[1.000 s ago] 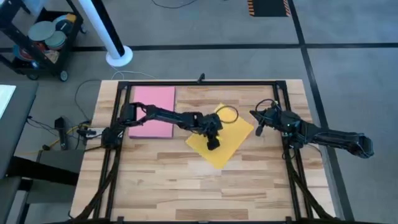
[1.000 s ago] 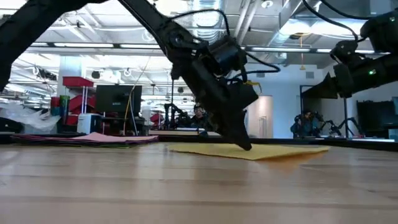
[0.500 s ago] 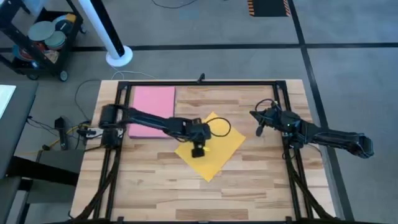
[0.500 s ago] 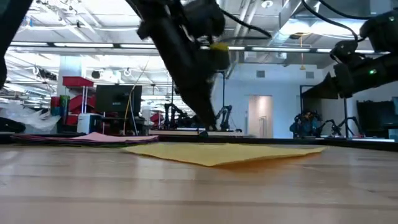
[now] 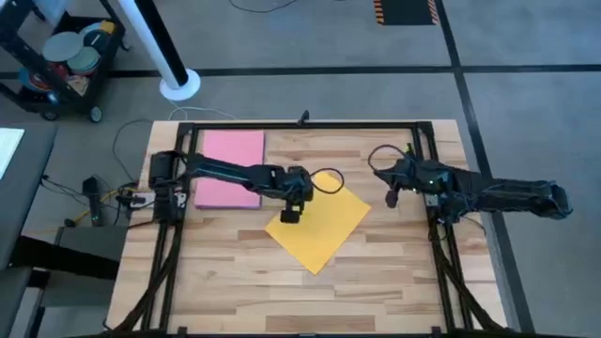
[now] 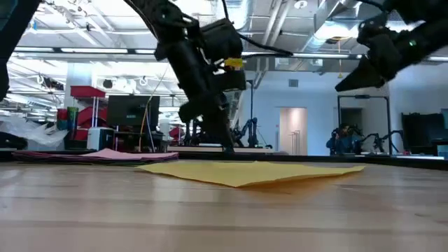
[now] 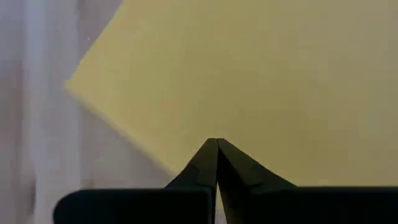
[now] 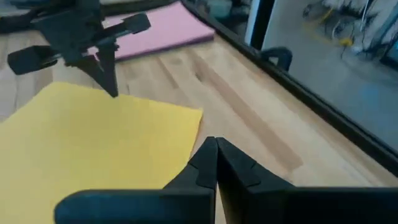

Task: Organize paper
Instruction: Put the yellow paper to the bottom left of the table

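Two dark arms over a pale wooden counter [image 5: 235,282], largest thing in sight. Next in size, a yellow sheet [image 5: 324,230] lying flat and turned diamond-wise near the counter's middle, directly below and just ahead of the left end effector [image 5: 291,215]. Then a pink sheet [image 5: 228,167], squared to the counter's edges, behind and to the outer side of that left end effector, close to the yellow sheet. Left end effector poised at the yellow sheet's corner nearest the pink sheet, fingers [image 7: 211,163] pressed together to a point with nothing between them, tip down close to the paper; contact with the sheet not clear from the low view. Right end effector [image 5: 392,198] raised above bare wood just off the yellow sheet's opposite corner, fingers [image 8: 214,163] likewise closed tight and empty, pointing across the sheet toward the left end effector [image 8: 111,84]. From the low view, yellow sheet [image 6: 252,171] flat on the wood beneath the left end effector [image 6: 227,148], pink sheet [image 6: 105,155] farther off, resting on a thin stack of other flat sheets.
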`<control>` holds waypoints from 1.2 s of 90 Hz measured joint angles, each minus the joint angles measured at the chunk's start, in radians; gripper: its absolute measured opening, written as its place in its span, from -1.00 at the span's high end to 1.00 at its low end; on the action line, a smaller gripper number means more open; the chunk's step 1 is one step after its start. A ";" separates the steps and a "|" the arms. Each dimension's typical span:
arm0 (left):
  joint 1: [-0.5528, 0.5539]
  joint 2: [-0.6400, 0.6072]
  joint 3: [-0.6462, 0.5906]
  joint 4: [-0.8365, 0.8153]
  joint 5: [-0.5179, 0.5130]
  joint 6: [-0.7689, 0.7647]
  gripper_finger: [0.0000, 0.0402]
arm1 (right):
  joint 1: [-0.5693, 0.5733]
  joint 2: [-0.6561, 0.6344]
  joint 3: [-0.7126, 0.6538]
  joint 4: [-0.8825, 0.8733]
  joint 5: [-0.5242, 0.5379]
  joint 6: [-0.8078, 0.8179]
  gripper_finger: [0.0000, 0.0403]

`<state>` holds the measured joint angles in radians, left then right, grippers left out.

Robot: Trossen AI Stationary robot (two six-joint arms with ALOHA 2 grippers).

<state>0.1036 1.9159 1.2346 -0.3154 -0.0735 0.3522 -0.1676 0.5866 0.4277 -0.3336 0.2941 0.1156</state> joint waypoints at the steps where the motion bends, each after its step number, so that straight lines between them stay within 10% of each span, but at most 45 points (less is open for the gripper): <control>1: -0.001 0.003 0.000 0.010 0.004 0.006 1.00 | 0.001 0.009 0.009 -0.006 0.000 0.001 1.00; 45: -0.090 0.124 0.008 0.037 0.019 -0.116 1.00 | 0.004 0.226 0.246 -0.187 0.027 0.008 1.00; 82: -0.229 0.041 -0.003 -0.187 -0.053 -0.415 1.00 | 0.004 0.224 0.250 -0.225 0.027 0.009 1.00; 108: -0.292 -0.124 -0.222 -0.082 -0.109 -0.604 1.00 | 0.004 0.225 0.250 -0.259 0.027 0.017 1.00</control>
<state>-0.1888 1.7918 1.0122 -0.3975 -0.1829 -0.2516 -0.1638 0.8112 0.6777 -0.5927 0.3206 0.1322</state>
